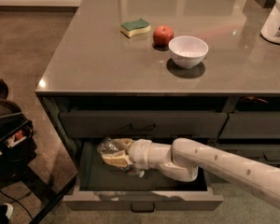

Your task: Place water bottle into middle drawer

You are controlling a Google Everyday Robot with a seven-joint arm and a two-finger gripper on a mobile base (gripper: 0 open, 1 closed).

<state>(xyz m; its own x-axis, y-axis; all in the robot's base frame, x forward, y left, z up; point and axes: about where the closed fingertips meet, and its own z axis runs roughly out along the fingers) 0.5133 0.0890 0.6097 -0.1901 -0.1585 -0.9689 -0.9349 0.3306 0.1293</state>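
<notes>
The middle drawer [142, 201] is pulled open, and its dark inside shows below the closed top drawer [142, 123]. My white arm reaches in from the right. My gripper [114, 153] is inside the drawer at its left end, low over the drawer floor. It is shut on the water bottle [106, 146], a clear crinkly bottle that lies roughly sideways between the tan fingers [116, 159]. The bottle's label and cap are hidden by the gripper.
On the counter [84, 64] are a green-and-yellow sponge [135, 27], a red apple [163, 35], a white bowl [188, 51] and a white container [276, 17] at the far right. Narrower drawers [254, 125] stand to the right. A black cart [7, 139] stands on the left.
</notes>
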